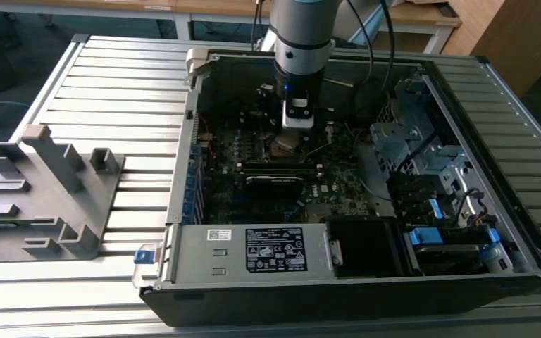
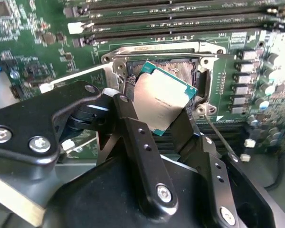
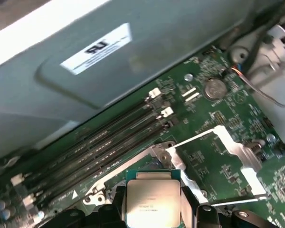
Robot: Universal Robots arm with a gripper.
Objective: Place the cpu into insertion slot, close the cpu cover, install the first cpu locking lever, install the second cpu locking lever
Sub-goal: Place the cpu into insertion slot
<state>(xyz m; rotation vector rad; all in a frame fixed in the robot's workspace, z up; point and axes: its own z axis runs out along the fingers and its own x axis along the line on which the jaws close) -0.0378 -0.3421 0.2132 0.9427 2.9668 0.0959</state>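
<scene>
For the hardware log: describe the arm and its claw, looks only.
The arm is a smooth silver-grey cylinder ending in a black wrist section with a small white block below it. Black cables run down beside it. The claw is matte black metal: flat, jointed link fingers studded with silver screws.

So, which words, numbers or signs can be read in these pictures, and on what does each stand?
Black-and-white label on the grey box, exterior view: too small to read.
White label on the grey case wall, first wrist view: not legible.
cpu, held by the gripper: faint print, not legible.
Metal frame of the cpu socket, second wrist view: "FOXCONN".
Motherboard, exterior view: "DELL".
</scene>
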